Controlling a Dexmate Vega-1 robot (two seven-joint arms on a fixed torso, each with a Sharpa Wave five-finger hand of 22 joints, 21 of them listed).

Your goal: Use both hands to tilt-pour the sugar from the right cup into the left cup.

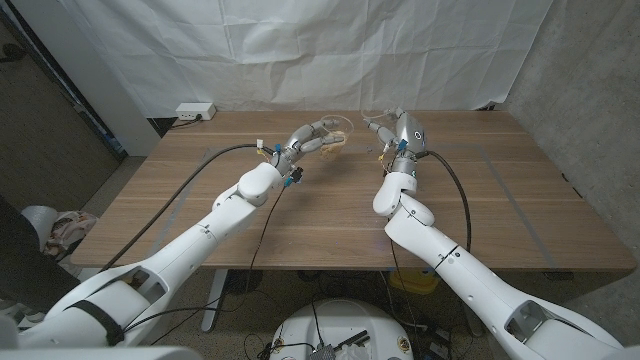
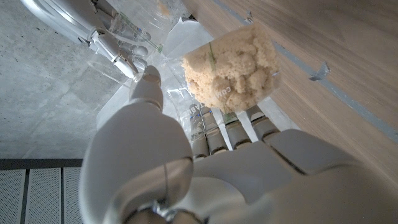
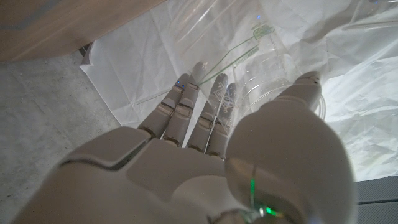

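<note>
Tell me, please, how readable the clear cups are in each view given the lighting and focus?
Head view: even light, both cups tiny and faint. Left wrist view: sugar-filled cup sharp, left hand soft. Right wrist view: empty cup nearly lost against the bright white sheet.

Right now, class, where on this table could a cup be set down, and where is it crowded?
Bare wood lies at the table middle between the two arms, and on the wide strips outside each arm. It is crowded at the far edge, where the left robot hand holds the sugar-filled cup close to the right robot hand and its clear cup.
</note>
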